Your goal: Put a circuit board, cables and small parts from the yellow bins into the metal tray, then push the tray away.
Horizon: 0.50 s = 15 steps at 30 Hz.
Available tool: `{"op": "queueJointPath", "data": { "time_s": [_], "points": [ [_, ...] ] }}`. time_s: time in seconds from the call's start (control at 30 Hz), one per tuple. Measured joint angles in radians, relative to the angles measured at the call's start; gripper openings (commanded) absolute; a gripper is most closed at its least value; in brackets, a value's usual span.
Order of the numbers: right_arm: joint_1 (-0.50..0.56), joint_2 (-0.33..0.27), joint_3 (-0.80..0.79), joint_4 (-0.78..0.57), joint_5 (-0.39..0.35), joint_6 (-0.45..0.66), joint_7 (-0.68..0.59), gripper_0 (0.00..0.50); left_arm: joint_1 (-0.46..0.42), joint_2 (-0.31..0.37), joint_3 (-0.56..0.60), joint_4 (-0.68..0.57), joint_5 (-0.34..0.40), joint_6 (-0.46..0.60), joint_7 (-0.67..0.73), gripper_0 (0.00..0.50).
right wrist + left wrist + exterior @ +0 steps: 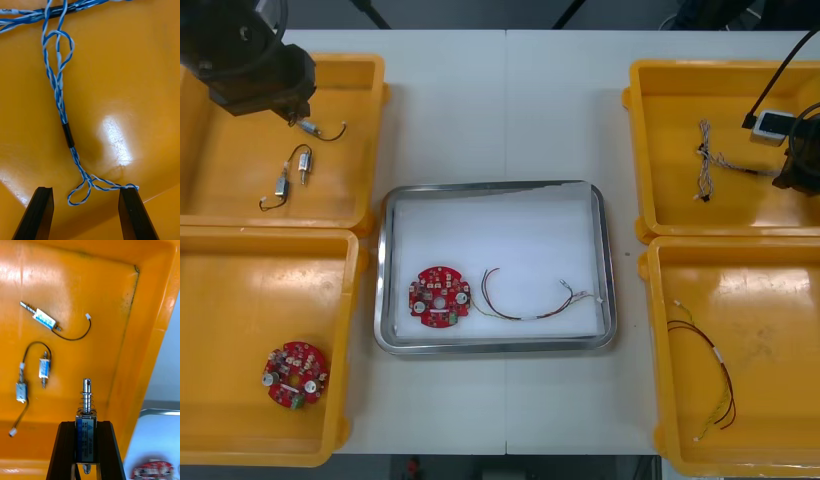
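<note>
Over the counter's far-left yellow bin (230, 170) the left pincer (85, 425) pinches a stiff, probably slick small metal part (87, 397) by its body, while the right pincer (85, 195) hangs spread over the limp blue-and-white cable (60, 97) in the far-right bin (680, 140).

The left gripper (87, 424) has smooth, matt black fingers (65, 450) clamped on a small metal part (87, 393): a bright polished pin, a bare wire spring and a body with a glossy blue label. Beyond its fingertips, 3 more small metal parts (44, 367) show the same shiny metal, with thin black-sheathed leads and white plastic plugs. The yellow bin (112, 296) under them is smooth glossy plastic. Past the bin wall beside this gripper, the metal tray (383, 270) has a mirror-bright rim and a matt white inside.

The right gripper (86, 191) has matt black fingers, spread wide. Between them ends a twisted blue and white cable (59, 93), plastic-sheathed, with a black sleeve (67, 135). The second yellow bin (131, 75) beneath gleams.
</note>
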Motion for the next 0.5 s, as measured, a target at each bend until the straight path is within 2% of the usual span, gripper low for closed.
{"op": "queueJointPath", "data": {
  "time_s": [0.1, 0.17, 0.5],
  "points": [
    [-0.015, 0.006, 0.004, 0.022, -0.005, -0.01, 0.0, 0.5, 0.022, 0.0, 0.015, -0.074, 0.0, 0.039, 0.173, 0.0],
    [-0.022, 0.014, 0.005, 0.034, -0.008, -0.021, 0.0, 0.5, 0.036, 0.0, 0.018, -0.12, -0.001, 0.061, 0.226, 0.0],
    [-0.036, 0.065, 0.038, 0.1, -0.039, -0.092, 0.0, 0.5, 0.127, -0.025, 0.022, -0.363, -0.065, 0.134, 0.235, 0.0]
  ]
}}
